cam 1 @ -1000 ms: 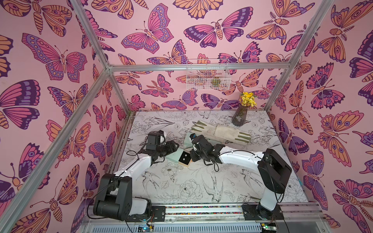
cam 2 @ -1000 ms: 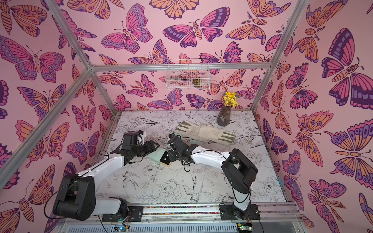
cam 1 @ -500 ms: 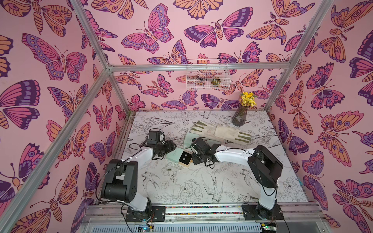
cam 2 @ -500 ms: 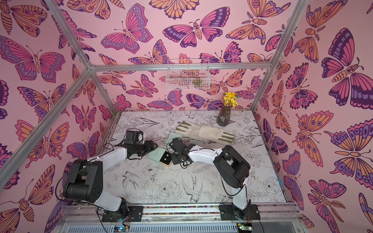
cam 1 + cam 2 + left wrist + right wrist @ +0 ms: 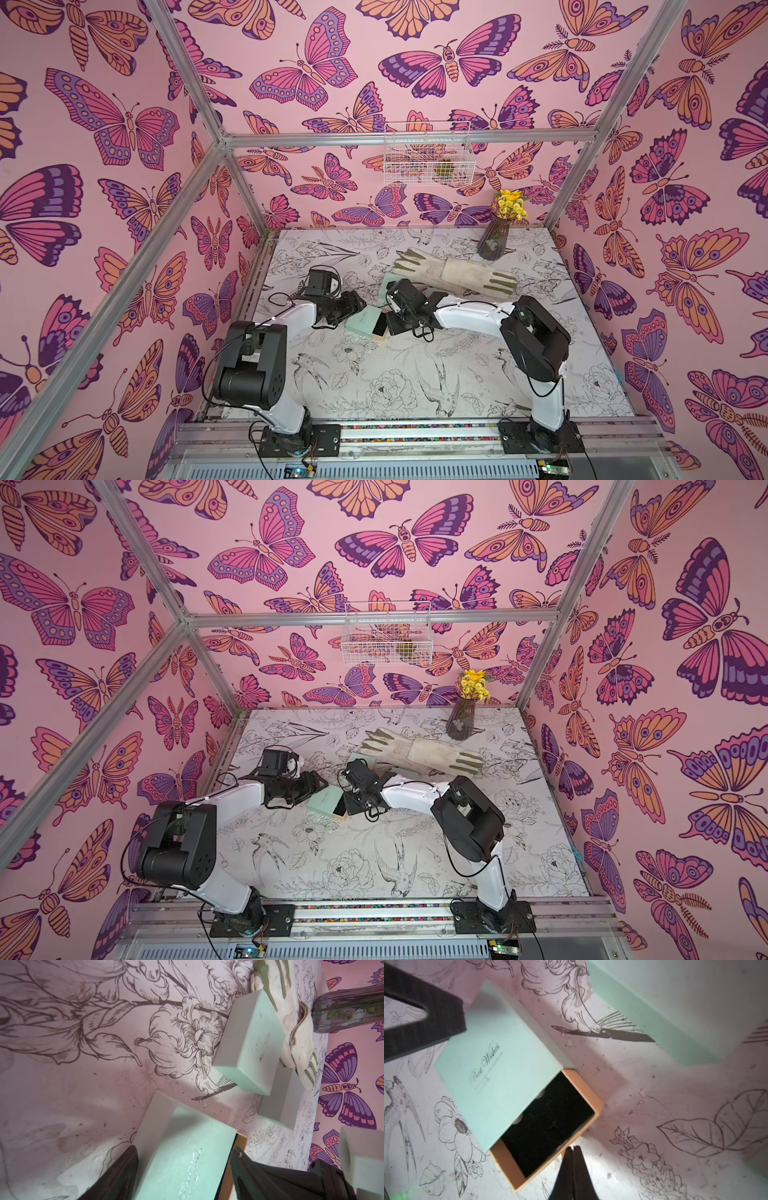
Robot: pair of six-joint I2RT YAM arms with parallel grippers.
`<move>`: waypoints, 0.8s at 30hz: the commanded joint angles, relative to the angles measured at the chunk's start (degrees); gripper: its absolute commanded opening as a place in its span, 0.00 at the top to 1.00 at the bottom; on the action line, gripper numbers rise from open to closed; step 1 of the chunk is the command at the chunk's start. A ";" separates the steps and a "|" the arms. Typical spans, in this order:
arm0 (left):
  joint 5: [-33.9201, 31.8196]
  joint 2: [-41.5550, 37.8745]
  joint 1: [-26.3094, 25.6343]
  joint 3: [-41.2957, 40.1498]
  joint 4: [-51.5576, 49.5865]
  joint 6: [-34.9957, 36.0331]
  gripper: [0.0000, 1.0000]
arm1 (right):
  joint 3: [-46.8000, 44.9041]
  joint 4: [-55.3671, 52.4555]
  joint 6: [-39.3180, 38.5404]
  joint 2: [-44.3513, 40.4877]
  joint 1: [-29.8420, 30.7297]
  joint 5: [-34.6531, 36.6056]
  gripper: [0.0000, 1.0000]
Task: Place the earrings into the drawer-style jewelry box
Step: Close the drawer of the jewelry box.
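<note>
Right gripper [image 5: 573, 1152] is pinched shut just off the open end of one of the jewelry boxes [image 5: 365, 325], flat on the table [image 5: 664, 1095]. Its matte mint cardboard sleeve [image 5: 500, 1064] has a tan, black-lined drawer [image 5: 548, 1122] half out toward that gripper. The left gripper [image 5: 184, 1148] straddles the sleeve, jaws apart; whether they clamp it I cannot tell.

A staged robotics lab cell is housing a left arm [image 5: 286, 318] and right arm [image 5: 469, 320], both bolted to a front rail [image 5: 415, 436]; aluminium framing [image 5: 311, 138] is bracing butterfly-papered walls [image 5: 365, 178] around a floral-printed tabletop [image 5: 478, 374].
</note>
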 commanded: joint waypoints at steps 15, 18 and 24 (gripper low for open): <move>5.35 -2.67 -1.87 -3.98 3.44 -2.73 0.28 | 3.00 3.42 0.57 3.45 0.12 -5.73 0.90; 5.23 -2.73 -1.88 -4.15 3.72 -2.86 0.28 | 2.69 3.02 0.69 3.26 0.13 -5.16 0.88; -1.40 -7.61 -1.65 -5.75 3.45 -3.88 0.24 | -2.55 1.67 0.55 -2.68 -0.42 1.36 0.82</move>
